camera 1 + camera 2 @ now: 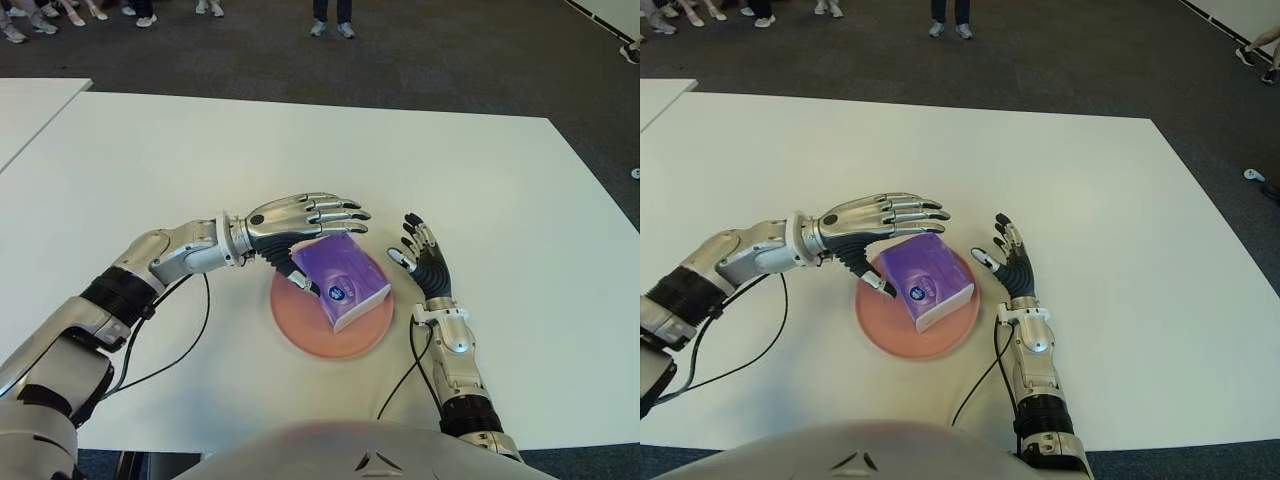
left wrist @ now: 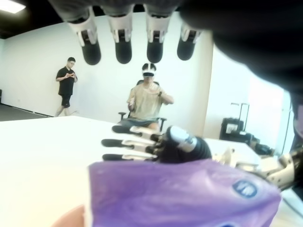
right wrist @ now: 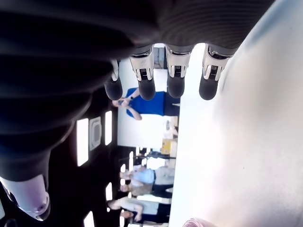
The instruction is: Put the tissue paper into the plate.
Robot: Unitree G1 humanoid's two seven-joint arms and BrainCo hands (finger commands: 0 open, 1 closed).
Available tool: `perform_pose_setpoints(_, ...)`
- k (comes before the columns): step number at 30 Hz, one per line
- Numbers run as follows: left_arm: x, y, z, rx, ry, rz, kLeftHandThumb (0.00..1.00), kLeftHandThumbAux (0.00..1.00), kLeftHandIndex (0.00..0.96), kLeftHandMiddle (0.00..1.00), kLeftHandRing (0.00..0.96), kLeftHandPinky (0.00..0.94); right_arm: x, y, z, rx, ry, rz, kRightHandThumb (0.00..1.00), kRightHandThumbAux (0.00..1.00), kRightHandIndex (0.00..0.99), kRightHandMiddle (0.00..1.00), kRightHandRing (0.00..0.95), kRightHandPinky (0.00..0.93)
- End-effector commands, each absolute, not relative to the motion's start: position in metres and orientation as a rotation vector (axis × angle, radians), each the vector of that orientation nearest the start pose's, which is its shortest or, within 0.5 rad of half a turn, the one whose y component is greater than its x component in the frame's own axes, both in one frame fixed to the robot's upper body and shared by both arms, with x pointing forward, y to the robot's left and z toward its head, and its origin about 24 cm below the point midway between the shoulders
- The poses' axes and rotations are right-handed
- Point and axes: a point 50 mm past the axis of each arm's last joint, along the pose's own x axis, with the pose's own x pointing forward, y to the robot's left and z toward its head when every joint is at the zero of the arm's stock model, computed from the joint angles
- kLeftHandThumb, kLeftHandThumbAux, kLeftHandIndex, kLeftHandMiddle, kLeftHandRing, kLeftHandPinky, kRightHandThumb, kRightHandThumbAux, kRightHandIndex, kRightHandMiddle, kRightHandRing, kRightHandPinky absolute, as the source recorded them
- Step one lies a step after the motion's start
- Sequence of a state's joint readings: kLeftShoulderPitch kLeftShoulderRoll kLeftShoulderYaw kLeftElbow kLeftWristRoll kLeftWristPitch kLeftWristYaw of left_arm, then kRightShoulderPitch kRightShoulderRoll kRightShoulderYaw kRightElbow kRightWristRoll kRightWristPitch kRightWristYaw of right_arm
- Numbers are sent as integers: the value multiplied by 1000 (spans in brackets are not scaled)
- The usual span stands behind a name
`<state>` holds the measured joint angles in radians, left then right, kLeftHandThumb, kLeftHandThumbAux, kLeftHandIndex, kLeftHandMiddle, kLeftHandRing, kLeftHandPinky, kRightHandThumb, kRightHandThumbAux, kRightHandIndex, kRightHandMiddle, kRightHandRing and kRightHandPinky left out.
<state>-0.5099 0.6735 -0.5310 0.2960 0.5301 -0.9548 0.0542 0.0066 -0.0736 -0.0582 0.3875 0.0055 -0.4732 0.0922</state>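
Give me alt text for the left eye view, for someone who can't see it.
A purple tissue pack lies on a pink plate on a white table, with the robot's left hand spread open just above it. The right hand shows open on the plate's right side.

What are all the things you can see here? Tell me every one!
Tissue pack: one, purple, lying tilted on the plate.
Plate: one, pink, on the table near the robot.
Table: one big, white; a second white one at the far left edge.
Cables: four, black, trailing from the wrists.
Floor: dark carpet, people's feet at the far side.
Left hand: one, silver, fingers spread above the pack, thumb beside it.
Right hand: one, open, right of the plate.
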Motion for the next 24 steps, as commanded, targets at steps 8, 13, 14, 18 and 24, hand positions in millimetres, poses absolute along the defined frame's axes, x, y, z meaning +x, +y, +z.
perform_pose_setpoints(8,286,140,152,939,-865,-925,136,289,0,0,0,0,231,-177,-19,-71,10,18,0,584,0,0,0,0)
perform_pose_setpoints(13,291,148,165,887,-857,-928,137,295,0,0,0,0,231,-176,-19,-75,8,19,0,596,0,0,0,0)
perform_pose_setpoints(14,291,149,166,881,-856,-930,135,297,0,0,0,0,231,-176,-19,-75,8,19,0,597,0,0,0,0)
perform_pose_setpoints(18,292,157,176,825,-855,-938,137,331,0,0,0,0,231,-176,-20,-70,10,16,0,594,0,0,0,0)
perform_pose_setpoints(24,292,162,182,664,-862,-908,129,403,0,0,0,0,231,-175,-20,-66,9,13,0,582,0,0,0,0)
